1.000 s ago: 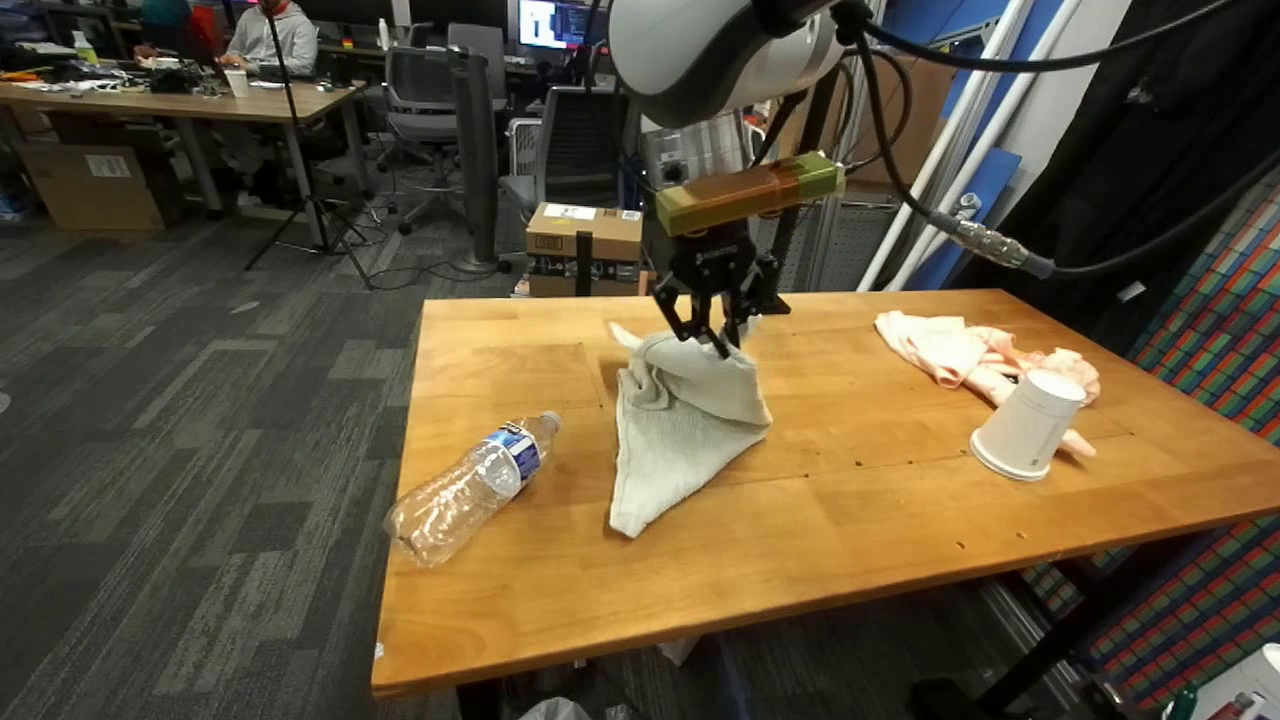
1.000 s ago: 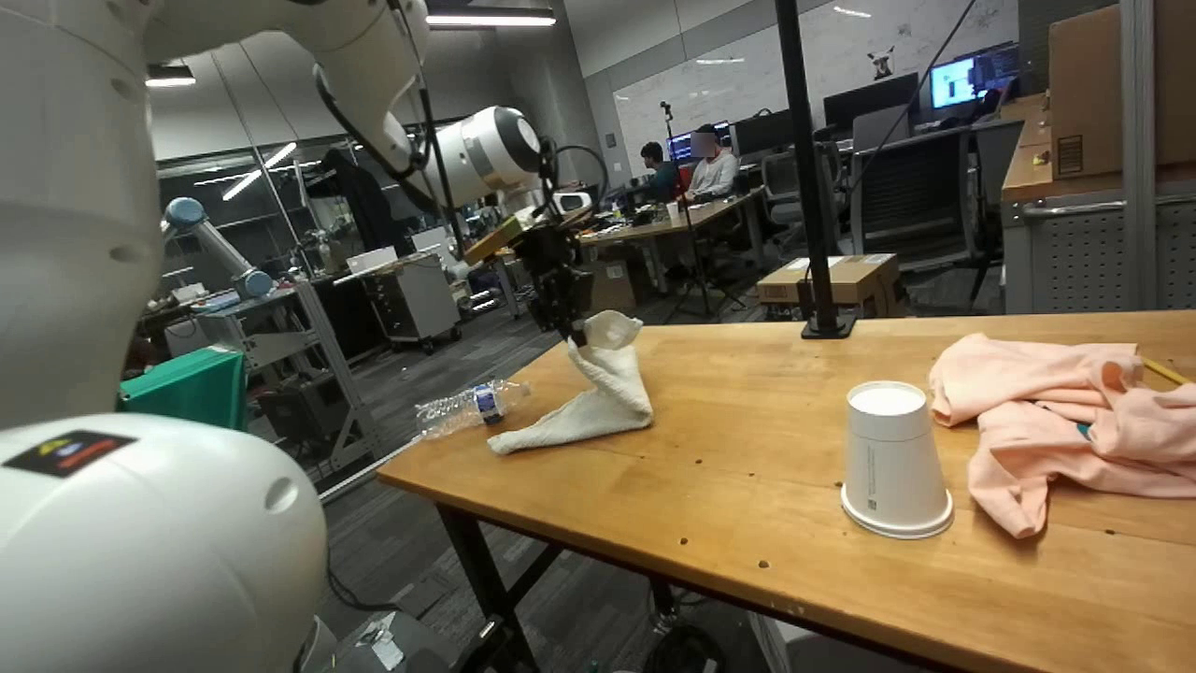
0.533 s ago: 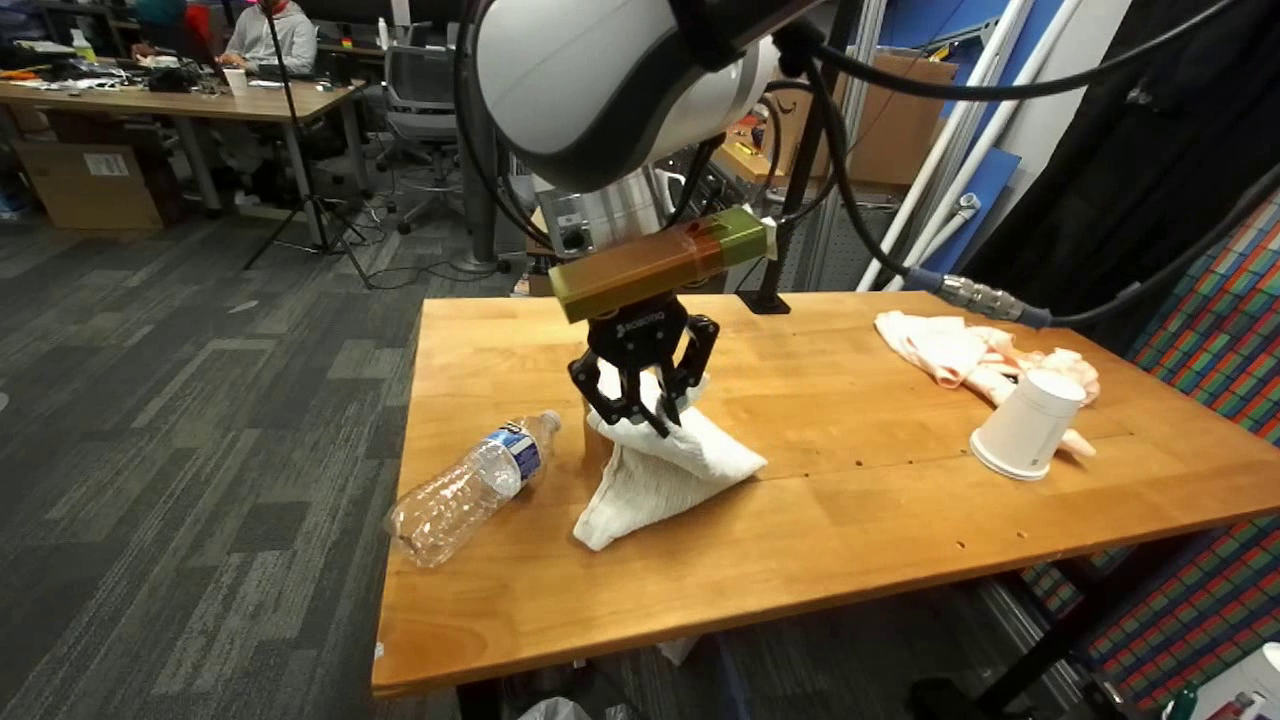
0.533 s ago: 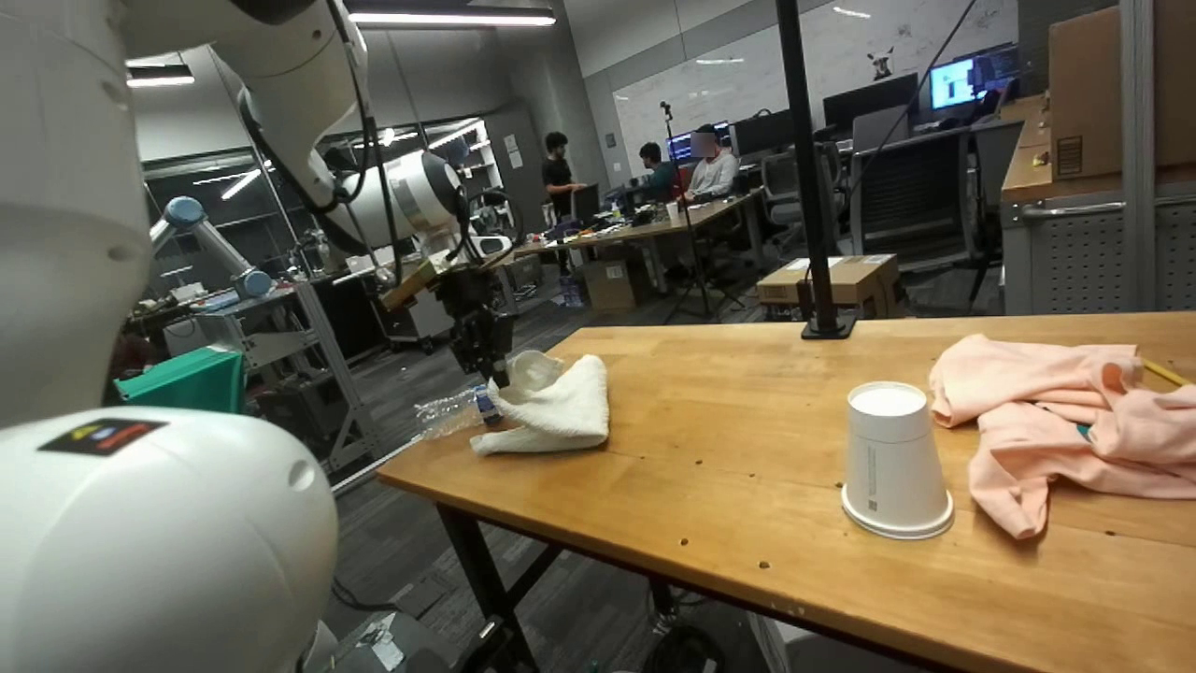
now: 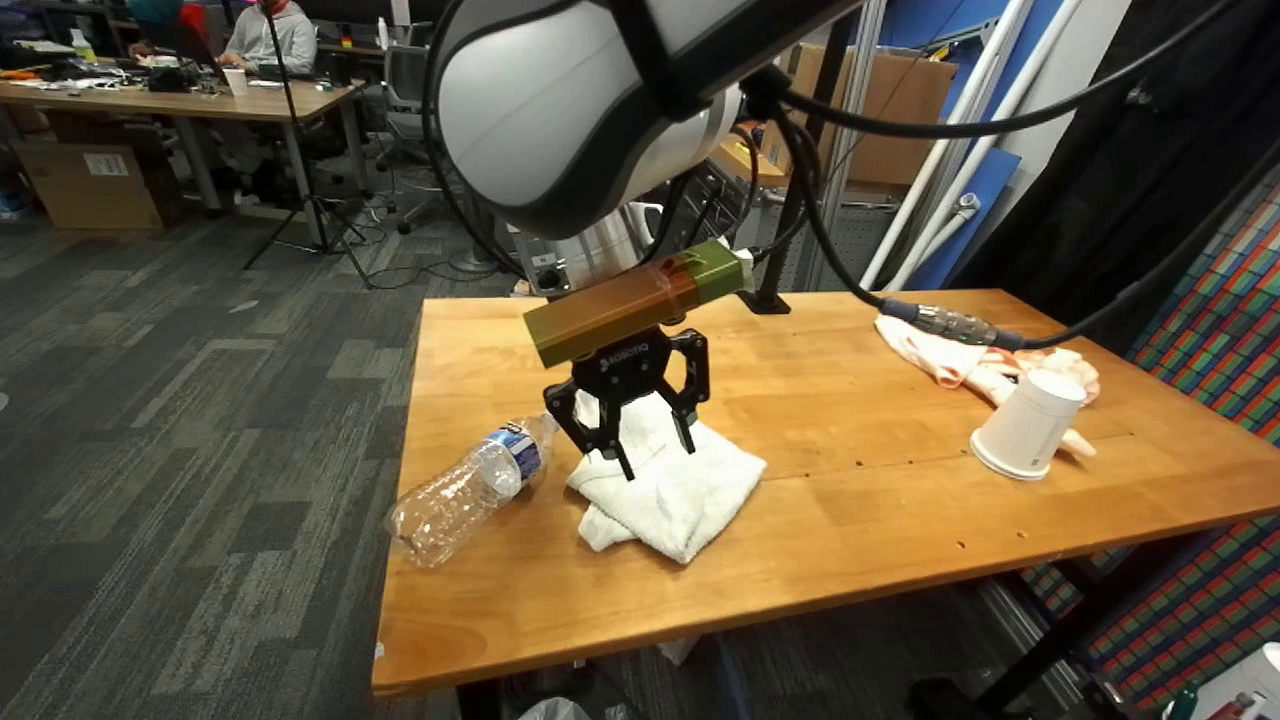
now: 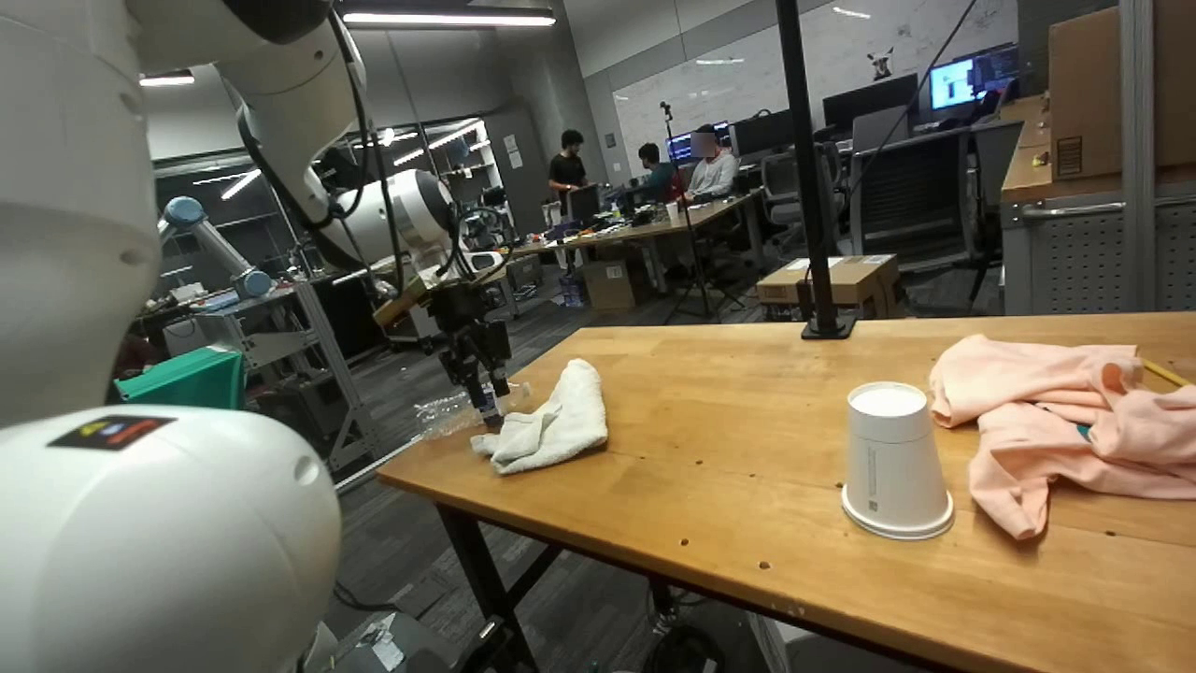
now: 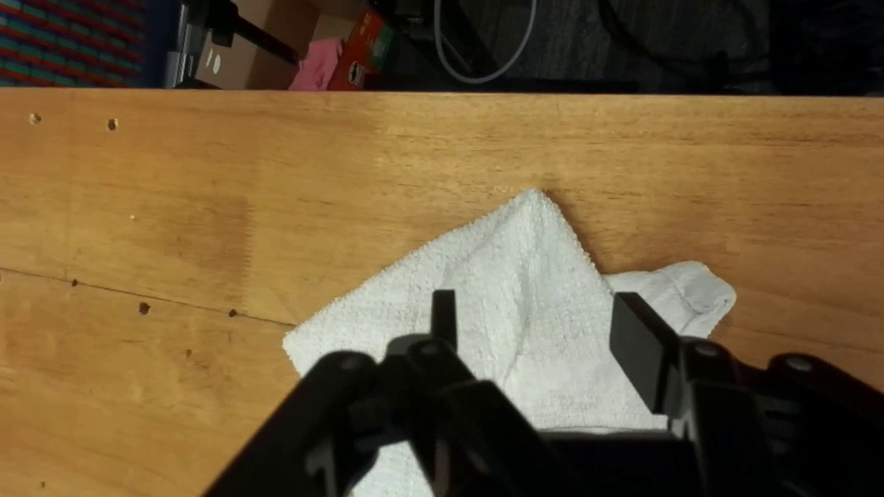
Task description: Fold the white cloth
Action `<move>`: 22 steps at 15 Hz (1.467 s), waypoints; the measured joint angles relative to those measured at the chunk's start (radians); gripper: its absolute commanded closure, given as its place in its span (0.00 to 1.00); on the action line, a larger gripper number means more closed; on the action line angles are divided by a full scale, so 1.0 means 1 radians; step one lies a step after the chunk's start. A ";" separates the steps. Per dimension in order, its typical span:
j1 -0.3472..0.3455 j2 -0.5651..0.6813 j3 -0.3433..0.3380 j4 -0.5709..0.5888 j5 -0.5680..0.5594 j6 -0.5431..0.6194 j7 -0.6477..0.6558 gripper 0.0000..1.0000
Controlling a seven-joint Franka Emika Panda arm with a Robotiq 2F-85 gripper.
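The white cloth (image 5: pixel 700 500) lies on the wooden table in a rough fold, one layer over another, and a small corner juts out from underneath. In an exterior view the cloth (image 6: pixel 565 421) looks rumpled, with a raised part at its far end. My gripper (image 5: pixel 659 462) is over the cloth, its jaws apart. From the wrist view, a smooth stretch of cloth (image 7: pixel 511 262) shows between and beyond the fingertips of the gripper (image 7: pixel 535 310), with nothing pinched. Whether the fingertips touch the cloth I cannot tell. The gripper's body hides part of the cloth.
A clear plastic bottle (image 5: pixel 465 490) lies on its side close beside the cloth, near the table's edge. Farther along stand an upturned white cup (image 6: pixel 895 467) and a crumpled pink garment (image 6: pixel 1037 402). A black post (image 6: pixel 808 187) rises from the table's edge.
The gripper was shut on a lifted part of the cloth. It has moved down toward the bottle's side, carried that part over, and opened; the cloth has dropped onto itself.
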 measured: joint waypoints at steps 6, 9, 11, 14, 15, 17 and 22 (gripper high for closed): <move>-0.099 -0.148 -0.022 -0.200 0.099 0.106 0.067 0.00; -0.178 -0.273 -0.043 -0.367 0.168 0.216 0.067 0.00; -0.230 -0.357 -0.058 -0.482 0.233 0.291 0.038 0.00; -0.276 -0.431 -0.071 -0.576 0.283 0.335 -0.012 0.00; -0.276 -0.426 -0.066 -0.571 0.283 0.335 -0.011 0.00; -0.273 -0.410 -0.058 -0.562 0.283 0.335 -0.010 0.00; -0.273 -0.398 -0.051 -0.554 0.283 0.335 -0.007 0.00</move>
